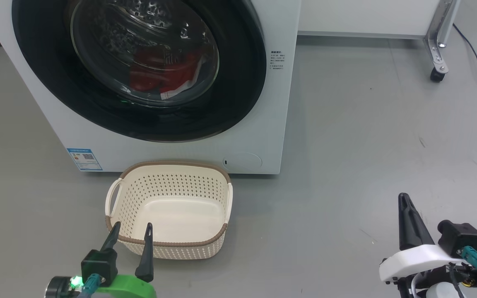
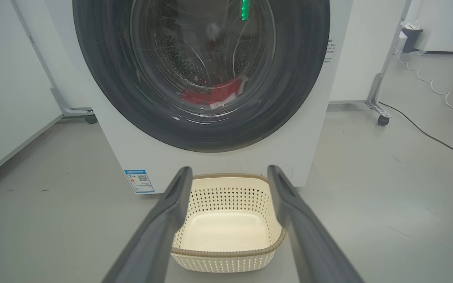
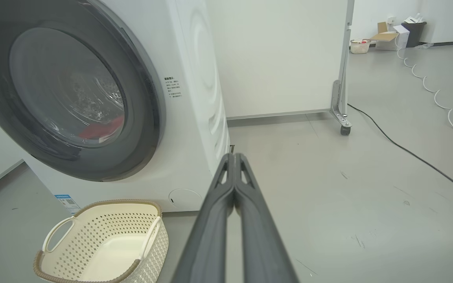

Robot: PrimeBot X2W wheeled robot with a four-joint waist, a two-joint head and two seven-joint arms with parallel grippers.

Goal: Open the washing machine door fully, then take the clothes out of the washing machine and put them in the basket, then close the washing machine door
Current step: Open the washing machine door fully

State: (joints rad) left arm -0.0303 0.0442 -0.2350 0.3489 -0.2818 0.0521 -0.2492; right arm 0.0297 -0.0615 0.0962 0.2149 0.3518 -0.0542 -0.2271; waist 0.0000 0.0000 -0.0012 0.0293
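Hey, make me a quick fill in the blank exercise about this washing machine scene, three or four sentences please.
1. The washing machine door is ____.
2. The clothes seen through it are ____ in colour.
3. The basket on the floor is ____.
4. The left hand is open; the right hand is ____.

Missing words: closed, red, empty, shut.

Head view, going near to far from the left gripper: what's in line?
left gripper → basket → washing machine door → clothes behind the glass
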